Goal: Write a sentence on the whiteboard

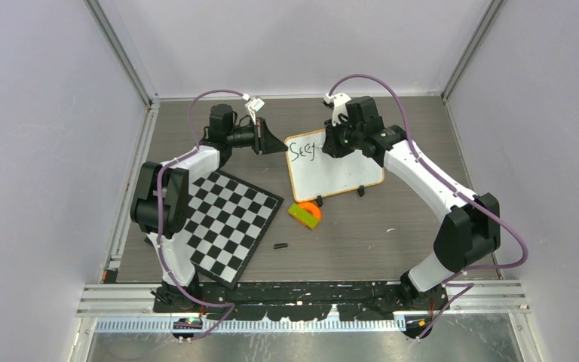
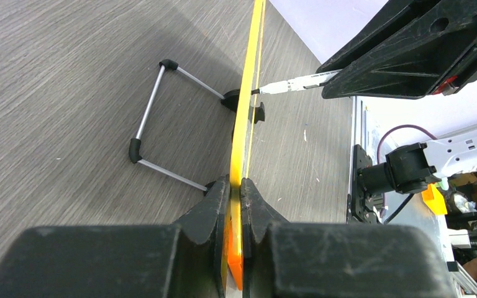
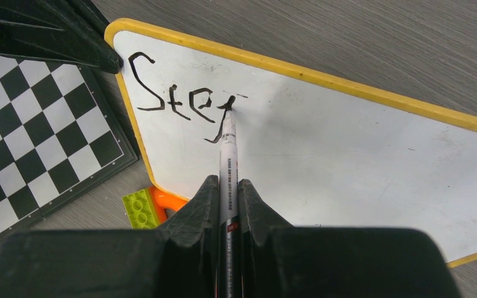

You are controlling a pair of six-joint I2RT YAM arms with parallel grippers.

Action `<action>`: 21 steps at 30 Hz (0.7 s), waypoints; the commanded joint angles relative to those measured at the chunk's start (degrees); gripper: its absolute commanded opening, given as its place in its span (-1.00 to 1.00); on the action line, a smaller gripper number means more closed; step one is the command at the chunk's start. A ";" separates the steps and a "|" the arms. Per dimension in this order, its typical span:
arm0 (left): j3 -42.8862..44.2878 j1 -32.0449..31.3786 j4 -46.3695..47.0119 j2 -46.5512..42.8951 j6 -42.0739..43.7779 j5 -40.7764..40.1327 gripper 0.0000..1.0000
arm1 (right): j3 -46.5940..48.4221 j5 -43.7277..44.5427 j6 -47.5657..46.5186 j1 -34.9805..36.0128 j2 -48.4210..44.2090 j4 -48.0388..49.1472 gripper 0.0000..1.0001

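- My right hand (image 3: 227, 186) is pinching a marker (image 3: 228, 146). Its tip touches the whiteboard (image 3: 360, 167) at the fourth letter of the sentence (image 3: 177, 102), which so far reads roughly "Step".
- My left hand (image 2: 236, 186) is pressed together on the board's left frame edge, steadying it.
- The board stands propped at the far middle of the counter (image 1: 392, 226), between my arms, backed by a wire stand (image 2: 152, 121).
- I hold only a thin rim. If I push the tip too hard, I judge the board could rock back or twist in my left grip, and the strokes would wobble or skip.
- A long stretch of barrel sticks out past my fingers, so a sideways load could swivel the marker and smear the letter.
- The letters are large, so the line may get cramped toward the right edge.
- The chequered board (image 1: 226, 222) and a green-and-orange block (image 1: 305, 213) lie just beside the whiteboard's lower left corner. If the board slid, it could bump them.
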 commanded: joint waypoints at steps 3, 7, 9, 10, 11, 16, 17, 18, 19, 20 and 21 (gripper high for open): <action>-0.01 -0.35 0.52 -1.34 1.14 1.38 -1.00 | -0.27 3.53 0.07 -0.65 -2.47 3.02 -0.99; 0.14 -0.35 0.38 -1.27 1.30 1.35 -1.00 | -1.55 3.18 0.17 -0.80 -3.08 3.18 -0.99; 0.24 -0.36 0.38 -1.27 1.24 1.33 -1.00 | -1.87 2.72 0.39 -0.83 -2.90 2.86 -0.99; 0.21 -0.36 0.30 -1.27 1.24 1.26 -1.00 | -1.90 2.74 0.48 -0.81 -2.87 2.77 -0.99; 0.20 -0.35 0.29 -1.27 1.23 1.30 -1.00 | -2.01 2.77 0.42 -0.78 -2.79 2.61 -0.99; 0.16 -0.36 0.11 -1.36 1.50 1.25 -1.00 | -2.70 1.58 0.70 -0.81 -2.83 2.54 -0.99; 0.22 -0.35 0.09 -1.35 1.50 1.25 -1.00 | -2.79 1.09 0.87 -0.74 -2.70 2.56 -0.99; 0.27 -0.35 0.07 -1.37 1.50 1.25 -1.00 | -2.84 0.58 1.03 -0.62 -2.61 2.52 -0.99; 0.29 -0.35 0.11 -1.35 1.50 1.25 -1.00 | -2.85 0.30 1.14 -0.37 -2.45 2.51 -1.00; 0.31 -0.35 0.11 -1.35 1.50 1.27 -1.00 | -2.82 0.17 1.15 -0.15 -2.21 2.37 -0.99; 0.36 -0.35 0.11 -1.35 1.49 1.25 -1.00 | -2.77 -0.02 1.16 0.15 -2.01 2.37 -0.99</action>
